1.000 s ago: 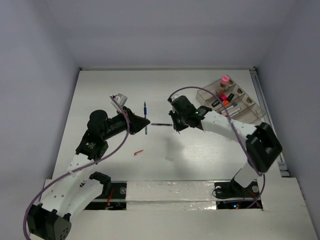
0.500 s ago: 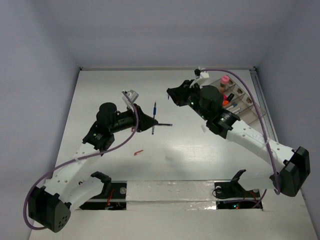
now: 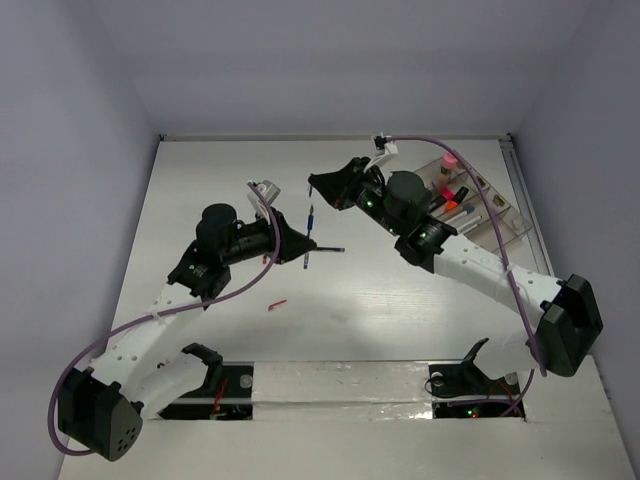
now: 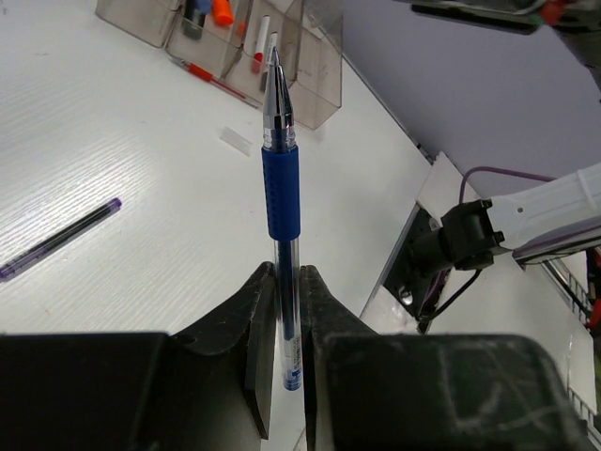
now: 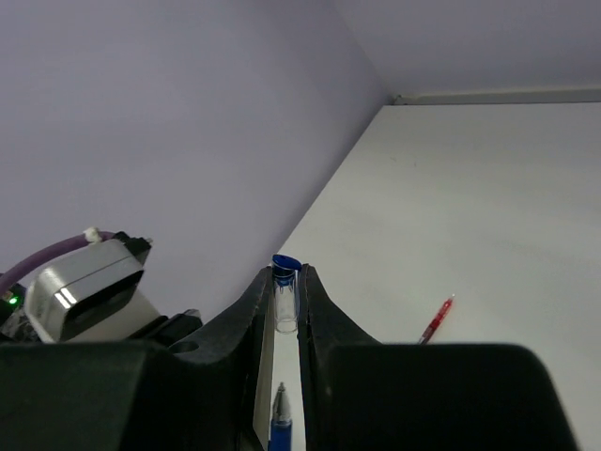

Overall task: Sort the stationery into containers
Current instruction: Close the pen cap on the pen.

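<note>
While several pieces already lie in the clear tray (image 3: 512,226) at the counter's (image 3: 400,310) far right corner, the sorting looks only partly done.

Toward the near left, a small red piece (image 3: 277,304) lies loose on the counter. Just beyond it, the left claw (image 3: 293,243) is clamped tight on a blue pen (image 4: 281,188), held clear of the surface with its bare tip pointing out past the fingers. A dark pen (image 3: 326,249) lies flat just right of that claw. Further back, the right claw (image 3: 320,184) is nearly closed on a small clear cap (image 5: 285,299) with a blue end, probably the blue pen's own.

In the tray sit a pink-capped bottle (image 3: 450,160) and an orange marker (image 4: 222,9). A small white piece (image 4: 235,141) lies on the counter short of it. A red pen (image 4: 211,79) lies at the tray's wall; inside or outside, I cannot tell.

So the red piece, the blue pen with its cap, the dark pen and the white piece seem left to sort.

Walls close the left, far and right edges. The middle and near stretch is bare, but the two claws are close together, and the right arm crosses in front of the tray.
</note>
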Tool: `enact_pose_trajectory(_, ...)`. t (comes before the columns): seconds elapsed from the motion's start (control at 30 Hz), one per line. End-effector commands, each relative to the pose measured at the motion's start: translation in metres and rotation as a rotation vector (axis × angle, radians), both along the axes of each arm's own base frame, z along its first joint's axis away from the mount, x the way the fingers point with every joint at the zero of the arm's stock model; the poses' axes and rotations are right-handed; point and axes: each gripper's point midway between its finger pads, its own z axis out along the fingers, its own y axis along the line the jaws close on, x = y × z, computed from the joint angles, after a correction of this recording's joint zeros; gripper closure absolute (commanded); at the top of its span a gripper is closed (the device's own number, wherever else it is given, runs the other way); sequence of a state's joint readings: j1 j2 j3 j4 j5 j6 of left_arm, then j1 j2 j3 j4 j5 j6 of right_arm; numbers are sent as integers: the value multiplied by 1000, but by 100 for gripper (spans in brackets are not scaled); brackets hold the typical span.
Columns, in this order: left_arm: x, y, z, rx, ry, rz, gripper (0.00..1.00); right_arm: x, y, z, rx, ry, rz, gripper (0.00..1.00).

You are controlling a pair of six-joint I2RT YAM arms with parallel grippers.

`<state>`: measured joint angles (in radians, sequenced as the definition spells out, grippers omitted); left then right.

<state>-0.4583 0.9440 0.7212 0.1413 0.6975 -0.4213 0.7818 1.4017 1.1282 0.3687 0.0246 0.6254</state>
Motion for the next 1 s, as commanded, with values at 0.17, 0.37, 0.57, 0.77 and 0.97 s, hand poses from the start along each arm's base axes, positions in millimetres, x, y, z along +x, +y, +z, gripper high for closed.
enact_pose_trajectory(0.17,16,9,17,20,-64,88,100,-19,9,25,67,-87,52,100)
enact_pose_trajectory(0.37,17,13,23,9,-84,103,100,-21,12,14,32,-80,59,100)
enact_pose_trajectory(0.57,17,13,25,3,-90,96,100,-23,15,9,12,-81,65,100)
enact_pose_trajectory(0.77,15,10,19,0,-68,73,100,-23,21,18,27,-96,86,100)
enact_pose_trajectory(0.97,23,23,23,24,-95,168,100,-16,16,18,8,-83,38,100)
